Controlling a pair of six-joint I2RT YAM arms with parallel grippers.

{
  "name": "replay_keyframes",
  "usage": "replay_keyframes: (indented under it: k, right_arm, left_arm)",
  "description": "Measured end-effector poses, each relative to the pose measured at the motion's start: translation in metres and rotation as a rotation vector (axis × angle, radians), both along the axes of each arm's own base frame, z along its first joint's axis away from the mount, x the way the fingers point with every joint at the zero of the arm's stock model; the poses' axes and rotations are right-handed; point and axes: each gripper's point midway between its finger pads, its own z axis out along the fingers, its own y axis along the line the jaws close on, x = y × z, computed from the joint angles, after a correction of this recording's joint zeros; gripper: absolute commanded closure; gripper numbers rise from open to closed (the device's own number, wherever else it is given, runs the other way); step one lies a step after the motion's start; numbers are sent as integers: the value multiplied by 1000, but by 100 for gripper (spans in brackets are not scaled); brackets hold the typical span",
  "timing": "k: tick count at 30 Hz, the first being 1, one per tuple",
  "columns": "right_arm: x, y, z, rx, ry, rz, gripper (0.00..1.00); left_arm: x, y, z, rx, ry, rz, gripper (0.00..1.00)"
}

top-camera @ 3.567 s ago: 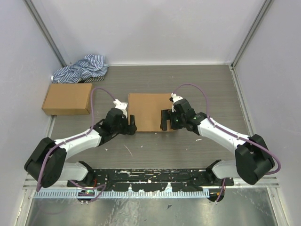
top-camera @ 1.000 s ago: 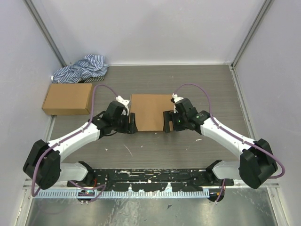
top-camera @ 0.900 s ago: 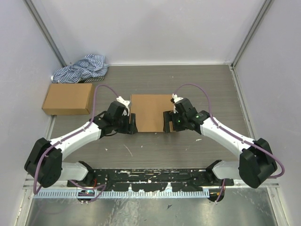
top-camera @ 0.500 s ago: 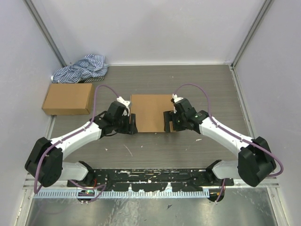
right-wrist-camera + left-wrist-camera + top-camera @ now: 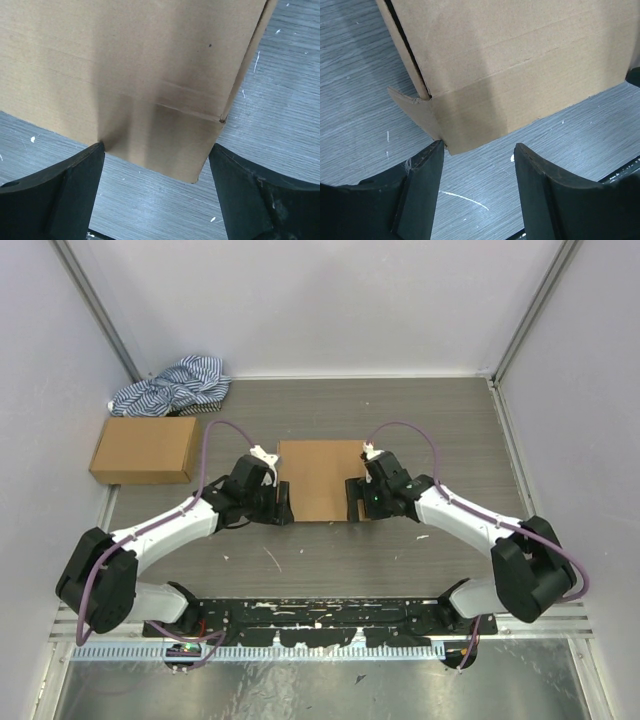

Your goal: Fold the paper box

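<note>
Left fingers (image 5: 422, 195): partly open and pinching nothing; the near left corner of the paper box (image 5: 318, 478) sat in the gap, and one fingertip seemed to touch its lower edge
Right fingers (image 5: 65, 195): spread and empty, with the box's near right corner in the gap
Loose flap (image 5: 415, 112): a small tab stuck out at the near left corner, beside a dark slit along the side wall
Box position: lay low and closed, broad panel up, about the middle of the surface (image 5: 440, 430), with an arm at each near corner
Handling: probably light; stiff across the panels but ready to bend at its creases; likely to slide on the smooth surface if pushed from one side only; edges would crush under a hard pinch
Where to hold: likely the near wall's thin edge or the protruding tab, braced from the opposite corner
Further out: a sealed carton (image 5: 145, 449) by the left edge and a striped cloth (image 5: 172, 387) in the far left corner, both well apart from the box
</note>
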Motion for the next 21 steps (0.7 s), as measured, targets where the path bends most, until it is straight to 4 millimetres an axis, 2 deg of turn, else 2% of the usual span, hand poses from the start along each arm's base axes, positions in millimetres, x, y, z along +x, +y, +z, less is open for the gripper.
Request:
replay_keyframes:
  k: [12,21]
  right_arm:
    - [-6,1,27,58,-48,11,12]
    - [-10,-2,24,44,-29,11,12]
  left_arm:
    - [-4,-2,8,-33,8,1,37]
    - [-4,-5,28,-102,10,3,39]
